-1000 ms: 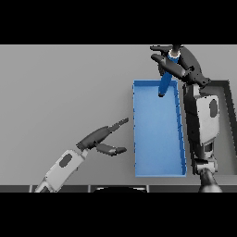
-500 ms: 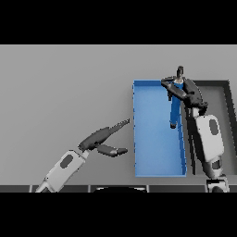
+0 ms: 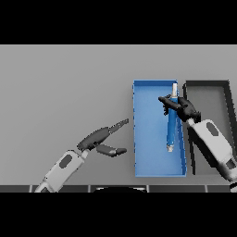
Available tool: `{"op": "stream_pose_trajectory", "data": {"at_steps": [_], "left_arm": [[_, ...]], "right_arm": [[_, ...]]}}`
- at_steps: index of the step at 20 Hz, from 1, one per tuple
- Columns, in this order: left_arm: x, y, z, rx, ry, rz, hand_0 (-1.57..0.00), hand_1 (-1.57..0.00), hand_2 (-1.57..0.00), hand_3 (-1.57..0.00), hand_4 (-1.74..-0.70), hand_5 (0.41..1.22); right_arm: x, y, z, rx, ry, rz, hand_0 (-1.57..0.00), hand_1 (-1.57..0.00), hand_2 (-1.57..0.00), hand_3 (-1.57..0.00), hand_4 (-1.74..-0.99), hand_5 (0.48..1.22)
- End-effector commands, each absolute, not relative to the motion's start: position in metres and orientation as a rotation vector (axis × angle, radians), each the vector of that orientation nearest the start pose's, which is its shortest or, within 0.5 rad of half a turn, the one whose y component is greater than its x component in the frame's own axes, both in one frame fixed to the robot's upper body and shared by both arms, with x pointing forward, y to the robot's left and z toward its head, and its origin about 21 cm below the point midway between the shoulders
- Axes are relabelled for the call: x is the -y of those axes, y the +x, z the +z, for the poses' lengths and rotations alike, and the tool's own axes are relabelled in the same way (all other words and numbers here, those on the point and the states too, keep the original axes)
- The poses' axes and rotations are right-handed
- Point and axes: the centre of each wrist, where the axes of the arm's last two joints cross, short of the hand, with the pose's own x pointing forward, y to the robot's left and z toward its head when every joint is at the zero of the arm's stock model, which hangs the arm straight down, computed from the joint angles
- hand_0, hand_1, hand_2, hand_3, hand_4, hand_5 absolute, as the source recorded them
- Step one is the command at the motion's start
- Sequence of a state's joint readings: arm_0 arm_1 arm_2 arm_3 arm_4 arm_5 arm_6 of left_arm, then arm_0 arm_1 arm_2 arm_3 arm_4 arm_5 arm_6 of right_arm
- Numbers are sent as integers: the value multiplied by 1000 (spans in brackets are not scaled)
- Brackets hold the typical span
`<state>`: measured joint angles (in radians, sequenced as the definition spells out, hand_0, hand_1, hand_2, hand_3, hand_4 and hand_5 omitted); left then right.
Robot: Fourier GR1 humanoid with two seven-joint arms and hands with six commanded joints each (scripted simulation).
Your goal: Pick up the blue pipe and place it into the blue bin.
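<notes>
The pipe [image 3: 171, 124] lies lengthwise inside the blue bin [image 3: 148, 167], close along its right wall, one pale end near the far right corner, the other past the bin's middle toward the near edge. The right hand [image 3: 181, 107] sits over the pipe's far part, fingers curled round it, so it counts as grasping the pipe, though I cannot tell whether the pipe rests fully on the bin floor or is partly held up. A dark tray [image 3: 227, 92] stands just right of the bin, near the worktop's right edge.

Risks, as judgement: if the fingers open while the far end is raised, the pipe may drop and bounce, or lean on the right wall instead of lying flat. If the hand pulls away without opening fully, it could drag the pipe up over the wall toward the tray. The forearm crosses the bin's right wall and could nudge the bin.

The left hand [image 3: 99, 139] is idle, fingers relaxed and holding nothing, on the worktop left of the bin, apart from it.
</notes>
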<state>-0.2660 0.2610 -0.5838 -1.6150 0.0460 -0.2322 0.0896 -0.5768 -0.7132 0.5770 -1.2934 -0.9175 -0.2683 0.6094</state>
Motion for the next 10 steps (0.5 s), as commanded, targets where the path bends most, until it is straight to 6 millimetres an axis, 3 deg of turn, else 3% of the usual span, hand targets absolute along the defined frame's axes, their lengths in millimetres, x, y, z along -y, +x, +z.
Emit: {"op": "stream_pose_trajectory", "data": {"at_steps": [1,5,10], "left_arm": [[-127,257,51,1534,-429,-963,1,1,1,1,-828,476],[-125,257,49,1525,-432,-963,1,1,1,1,-829,477],[-128,257,50,1519,-432,-957,1,1,1,1,-832,471]], "right_arm": [[255,347,95,848,69,184,-599,-566,-545,-330,-1302,1182],[249,338,103,865,-4,436,-246,-231,-223,-135,-1204,1002],[246,341,103,869,-44,498,-98,-75,-72,-43,-1188,861]]}}
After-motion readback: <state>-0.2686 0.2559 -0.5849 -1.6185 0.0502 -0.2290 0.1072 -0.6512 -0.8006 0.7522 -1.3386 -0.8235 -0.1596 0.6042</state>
